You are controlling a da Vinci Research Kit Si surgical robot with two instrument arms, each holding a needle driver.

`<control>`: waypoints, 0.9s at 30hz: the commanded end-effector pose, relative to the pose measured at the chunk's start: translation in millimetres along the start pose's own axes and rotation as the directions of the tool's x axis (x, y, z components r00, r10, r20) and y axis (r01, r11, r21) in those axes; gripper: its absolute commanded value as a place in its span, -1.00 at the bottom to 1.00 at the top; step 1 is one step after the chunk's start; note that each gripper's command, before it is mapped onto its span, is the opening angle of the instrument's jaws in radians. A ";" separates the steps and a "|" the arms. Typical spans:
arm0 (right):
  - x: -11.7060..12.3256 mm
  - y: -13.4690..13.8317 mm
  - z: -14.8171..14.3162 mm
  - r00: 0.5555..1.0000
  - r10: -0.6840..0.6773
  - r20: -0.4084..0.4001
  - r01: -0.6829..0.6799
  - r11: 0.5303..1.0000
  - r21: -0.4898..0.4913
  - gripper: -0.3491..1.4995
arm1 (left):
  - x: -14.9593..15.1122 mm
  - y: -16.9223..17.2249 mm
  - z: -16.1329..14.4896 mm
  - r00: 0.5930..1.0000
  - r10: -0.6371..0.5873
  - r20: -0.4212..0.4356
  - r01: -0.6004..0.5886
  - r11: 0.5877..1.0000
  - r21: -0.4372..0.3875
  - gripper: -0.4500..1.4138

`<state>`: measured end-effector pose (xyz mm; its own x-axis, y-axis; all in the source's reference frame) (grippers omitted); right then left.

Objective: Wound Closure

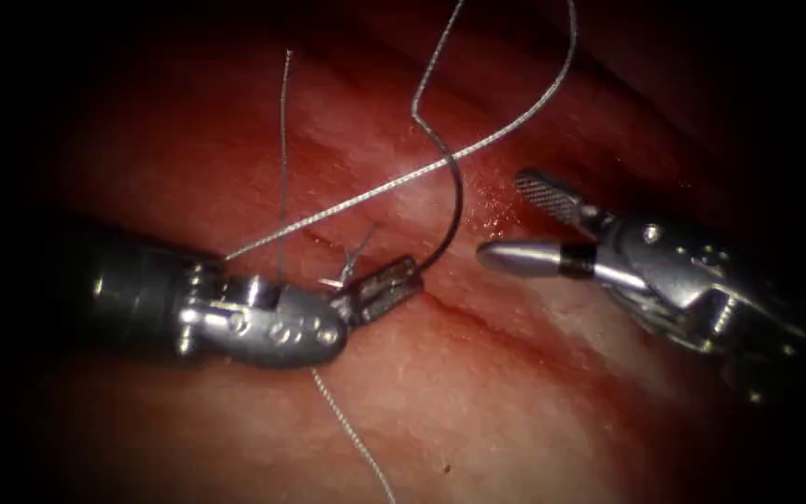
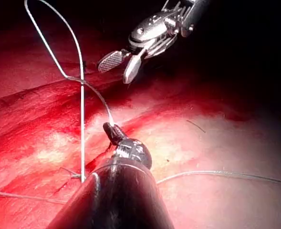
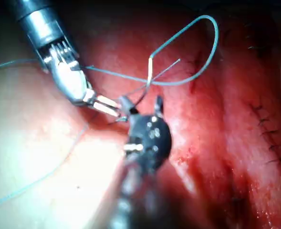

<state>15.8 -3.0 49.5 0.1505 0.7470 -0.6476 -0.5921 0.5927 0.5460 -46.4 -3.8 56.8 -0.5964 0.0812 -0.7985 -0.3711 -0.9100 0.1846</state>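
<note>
My left tool [image 1: 403, 278] lies on the left of the cut [image 1: 478, 317], jaws shut on one end of the curved needle [image 1: 457, 201]. The needle arcs upward from those jaws, free of the tissue [image 1: 478, 411], and the thread [image 1: 515, 131] leaves its upper end. My right tool [image 1: 512, 221] hovers on the right of the cut with jaws open and empty, a short gap from the needle. In the left wrist view, the left tool [image 2: 112, 132] grips the needle [image 2: 101, 99], with the open right tool [image 2: 119, 67] beyond. The right wrist view has the right tool [image 3: 140, 102] facing the left tool [image 3: 104, 105].
A long strand of thread [image 1: 356, 196] crosses the tissue over the left tool, and another strand [image 1: 352, 434] trails toward the front. Short cut ends [image 1: 356, 250] stick up by the left jaws. Dark earlier stitches [image 3: 264, 119] line another seam. Red fluid wets the cut.
</note>
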 end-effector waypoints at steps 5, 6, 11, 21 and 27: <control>-0.2 -0.7 1.9 0.999 0.007 0.046 -0.005 0.999 -0.053 0.09 | 0.1 1.0 0.4 1.000 0.024 0.012 -0.024 1.000 0.008 -1.00; -0.3 -0.7 2.1 0.999 0.009 0.051 -0.005 0.998 -0.062 0.09 | 0.2 1.1 0.4 1.000 0.024 0.015 -0.024 1.000 0.015 -1.00; -0.4 -1.3 3.1 0.997 0.020 0.080 -0.011 0.993 -0.119 0.07 | 0.4 1.5 0.4 0.996 0.074 0.051 -0.076 0.996 0.038 -1.00; -1.0 -2.6 4.8 0.991 0.042 0.126 -0.016 0.980 -0.200 -0.88 | 0.2 2.0 0.5 0.985 0.128 0.120 -0.138 0.987 0.084 -1.00; -1.5 -3.1 5.8 0.986 0.067 0.151 -0.028 0.969 -0.247 -0.93 | 0.2 2.0 0.5 0.981 0.137 0.135 -0.150 0.984 0.093 -1.00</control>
<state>21.2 -4.1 51.4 0.2302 0.8234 -0.5186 -0.7770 0.4764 0.4115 -47.1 -5.1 56.9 -0.7347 0.0097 -0.6783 -0.3422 -0.8687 0.3582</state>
